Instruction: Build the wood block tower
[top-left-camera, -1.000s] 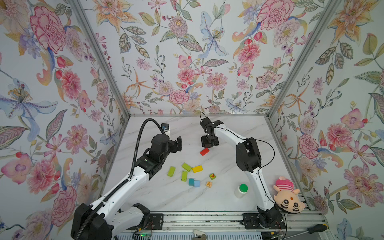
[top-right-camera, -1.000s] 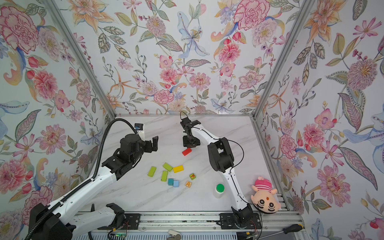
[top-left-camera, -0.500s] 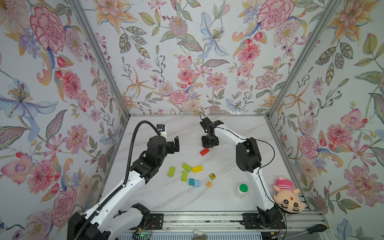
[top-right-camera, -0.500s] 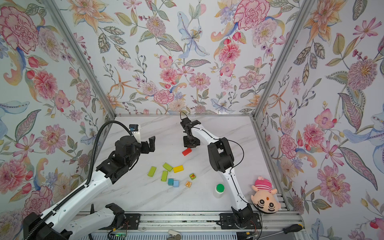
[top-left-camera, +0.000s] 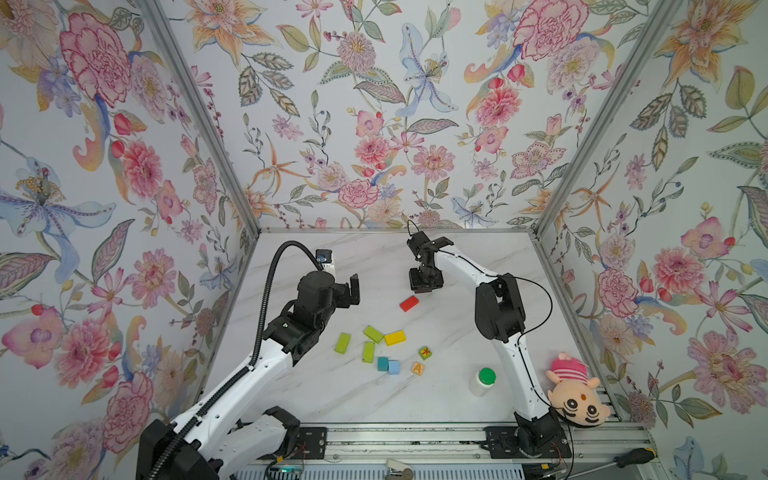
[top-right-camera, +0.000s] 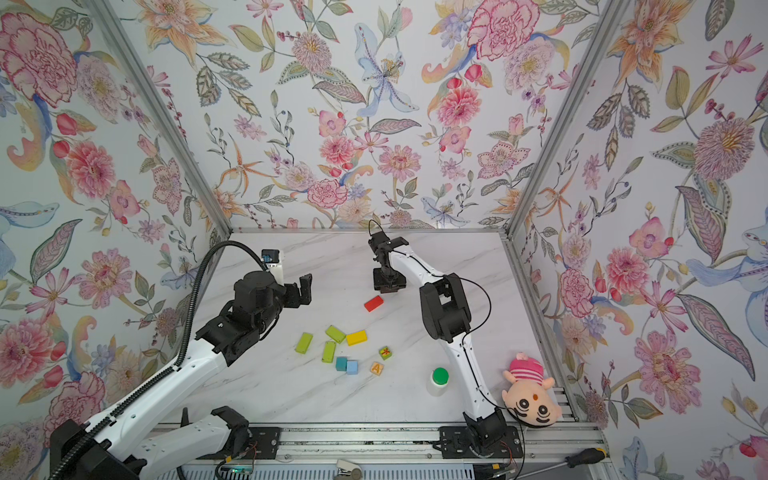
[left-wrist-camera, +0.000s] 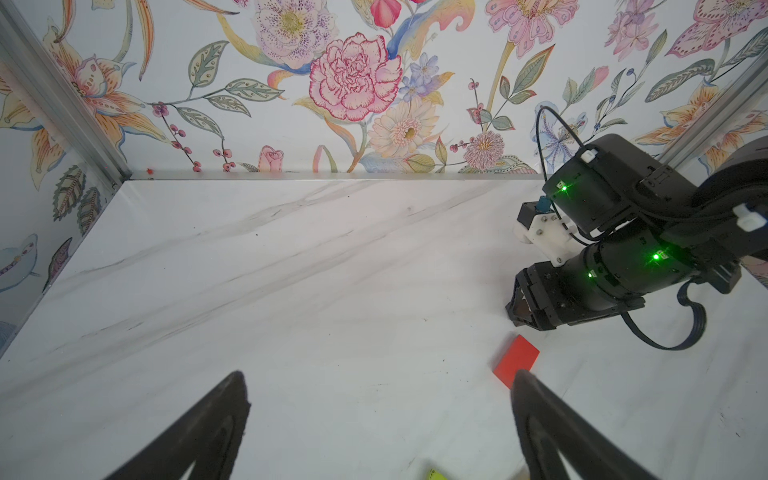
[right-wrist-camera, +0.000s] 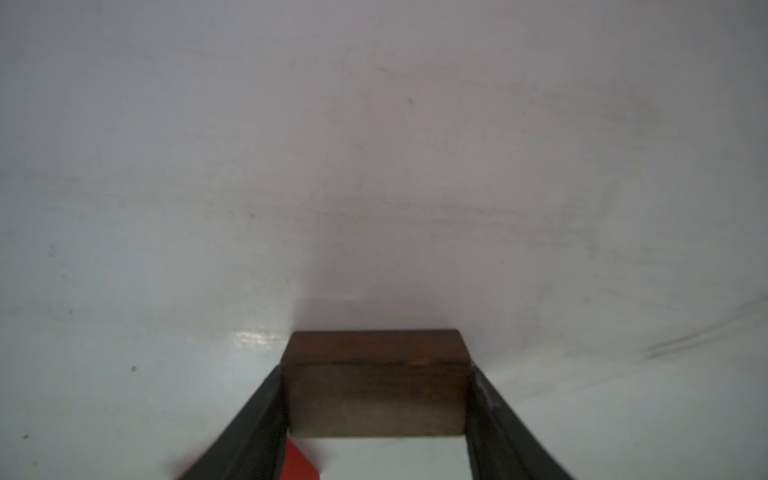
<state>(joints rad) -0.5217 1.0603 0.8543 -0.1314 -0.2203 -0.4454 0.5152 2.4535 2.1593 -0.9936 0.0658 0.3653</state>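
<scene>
My right gripper (right-wrist-camera: 376, 374) is shut on a brown block (right-wrist-camera: 376, 386), its fingers pressed to both sides, low over the marble table behind the red block (top-left-camera: 409, 303). In both top views the right gripper (top-left-camera: 424, 286) (top-right-camera: 388, 286) hides the brown block. My left gripper (left-wrist-camera: 378, 374) hangs open and empty left of the red block (left-wrist-camera: 516, 359). Three lime-green blocks (top-left-camera: 368, 351), a yellow one (top-left-camera: 395, 338), teal (top-left-camera: 382, 363) and light-blue (top-left-camera: 393, 367) cubes, a green red-marked cube (top-left-camera: 425, 353) and a tan "A" cube (top-left-camera: 418, 368) lie singly. No tower stands yet.
A white bottle with a green cap (top-left-camera: 482, 380) stands at the front right beside the right arm. A plush doll (top-left-camera: 575, 395) lies at the front right corner. Floral walls close the back and both sides. A screwdriver (top-left-camera: 631, 457) lies on the front rail.
The left arm has shifted a little at its elbow, with its open gripper staying about where it was. The right gripper has moved a little to the right and back, away from the red block.
</scene>
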